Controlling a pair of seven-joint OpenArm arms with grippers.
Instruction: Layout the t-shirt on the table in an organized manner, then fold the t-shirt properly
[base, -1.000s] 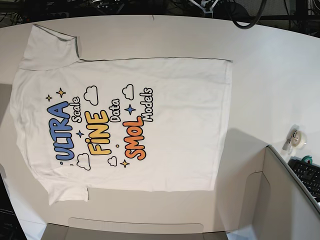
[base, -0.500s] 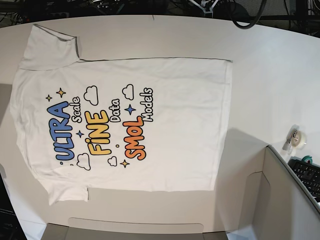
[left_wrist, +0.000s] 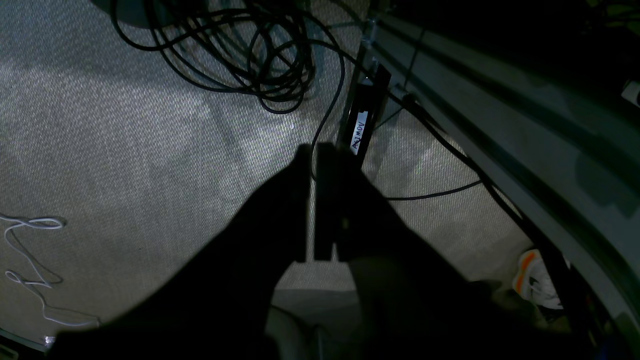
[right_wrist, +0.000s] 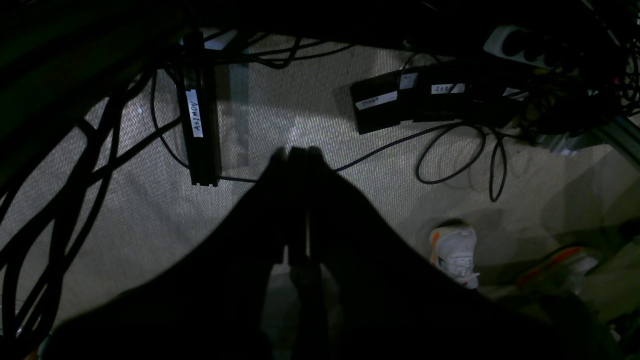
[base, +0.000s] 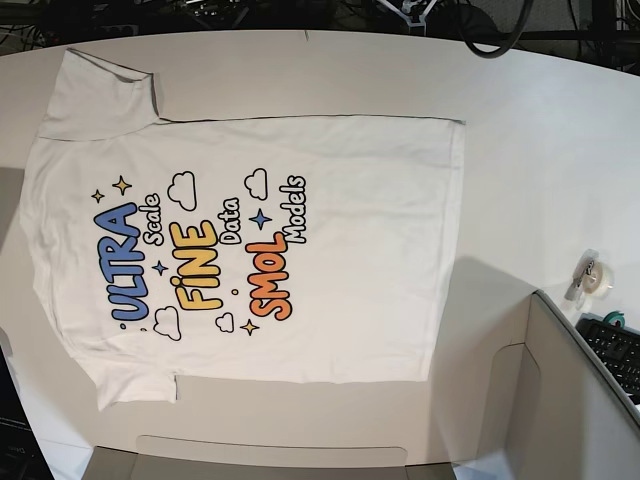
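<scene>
The white t-shirt (base: 250, 245) lies flat and spread out on the white table (base: 540, 150), print side up, collar end to the left and hem to the right. Both sleeves are spread at the left. Neither arm shows in the base view. My left gripper (left_wrist: 320, 155) is shut and empty, hanging at about table level over the carpet. My right gripper (right_wrist: 295, 152) is shut and empty too, also over the floor. The shirt does not show in either wrist view.
A roll of tape (base: 594, 277) sits on the table at the right. A grey panel (base: 570, 390) with a keyboard (base: 615, 350) stands at the lower right. Cables (left_wrist: 235, 55), black boxes (right_wrist: 380, 102) and a shoe (right_wrist: 455, 252) lie on the floor.
</scene>
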